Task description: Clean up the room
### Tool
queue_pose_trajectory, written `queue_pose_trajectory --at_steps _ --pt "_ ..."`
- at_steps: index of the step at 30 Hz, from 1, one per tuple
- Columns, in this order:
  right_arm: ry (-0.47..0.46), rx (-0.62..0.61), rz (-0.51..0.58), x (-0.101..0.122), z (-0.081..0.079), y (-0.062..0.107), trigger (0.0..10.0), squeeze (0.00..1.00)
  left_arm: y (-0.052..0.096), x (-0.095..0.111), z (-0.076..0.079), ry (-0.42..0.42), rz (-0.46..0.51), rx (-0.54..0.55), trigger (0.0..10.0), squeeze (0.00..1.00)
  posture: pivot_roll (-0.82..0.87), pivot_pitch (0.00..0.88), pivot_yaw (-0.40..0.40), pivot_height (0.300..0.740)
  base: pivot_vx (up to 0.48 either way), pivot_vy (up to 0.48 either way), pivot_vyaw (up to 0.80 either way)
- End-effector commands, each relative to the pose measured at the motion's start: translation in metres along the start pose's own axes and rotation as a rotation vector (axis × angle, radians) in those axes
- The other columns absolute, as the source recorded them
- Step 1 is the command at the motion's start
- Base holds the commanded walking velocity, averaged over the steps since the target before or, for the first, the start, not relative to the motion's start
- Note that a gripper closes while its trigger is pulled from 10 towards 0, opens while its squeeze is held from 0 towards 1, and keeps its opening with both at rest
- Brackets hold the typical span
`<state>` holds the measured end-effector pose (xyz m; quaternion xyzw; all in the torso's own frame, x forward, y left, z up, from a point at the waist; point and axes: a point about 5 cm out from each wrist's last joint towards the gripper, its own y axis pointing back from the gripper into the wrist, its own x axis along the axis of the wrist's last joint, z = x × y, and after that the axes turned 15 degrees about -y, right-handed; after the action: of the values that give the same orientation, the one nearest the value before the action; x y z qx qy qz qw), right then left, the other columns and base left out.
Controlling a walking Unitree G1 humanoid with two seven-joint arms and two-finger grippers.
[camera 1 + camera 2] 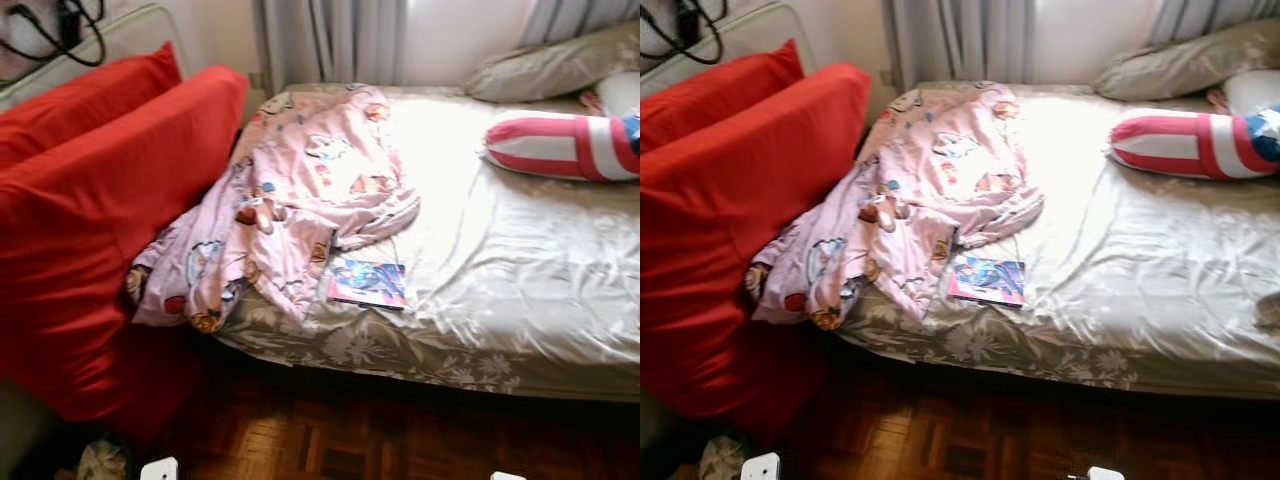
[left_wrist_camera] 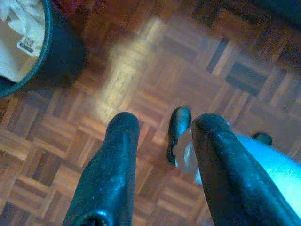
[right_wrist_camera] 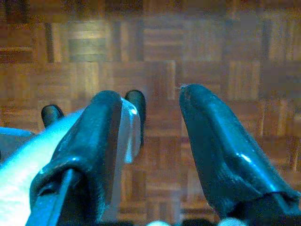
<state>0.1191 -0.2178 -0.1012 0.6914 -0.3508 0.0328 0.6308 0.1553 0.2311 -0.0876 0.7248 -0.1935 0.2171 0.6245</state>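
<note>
Both arms hang idle over the parquet, so the left gripper (image 2: 160,165) and right gripper (image 3: 150,141) are open and empty. Farther, a book (image 1: 367,282) and pink blanket (image 1: 290,200) lie untidy on the bed (image 1: 520,270).

A lived-in bedroom in a home. A bed (image 1: 520,300) with a satin floral sheet spans centre to three o'clock, with a rumpled pink cartoon-print blanket (image 1: 300,190) at its left end, pillows (image 1: 555,65) at one o'clock, curtains (image 1: 330,40) at twelve, red cushions (image 1: 100,220) at nine, and parquet floor (image 1: 400,440) at six.
</note>
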Motion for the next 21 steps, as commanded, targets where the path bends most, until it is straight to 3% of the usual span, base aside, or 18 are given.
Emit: queue_pose_trajectory --at_steps 1,4,21 --pt "0.008 0.000 -0.017 -0.0051 0.0015 0.0012 10.0 0.00 0.0006 -0.0026 -0.0007 -0.025 -0.008 -0.007 10.0 0.00 0.04 0.018 0.030 0.740 0.000 0.000 0.80" --pt "0.012 0.002 -0.022 -0.0056 0.0016 0.0014 10.0 0.00 0.0007 -0.0023 -0.0003 -0.023 -0.001 -0.008 10.0 0.00 0.04 0.013 0.026 0.740 0.000 0.000 0.80" --pt "-0.035 -0.010 -0.023 -0.0067 0.0030 0.0017 10.0 0.00 -0.0006 0.0020 0.0028 -0.021 0.006 -0.018 10.0 0.00 0.04 0.037 0.020 0.740 0.000 0.000 0.00"
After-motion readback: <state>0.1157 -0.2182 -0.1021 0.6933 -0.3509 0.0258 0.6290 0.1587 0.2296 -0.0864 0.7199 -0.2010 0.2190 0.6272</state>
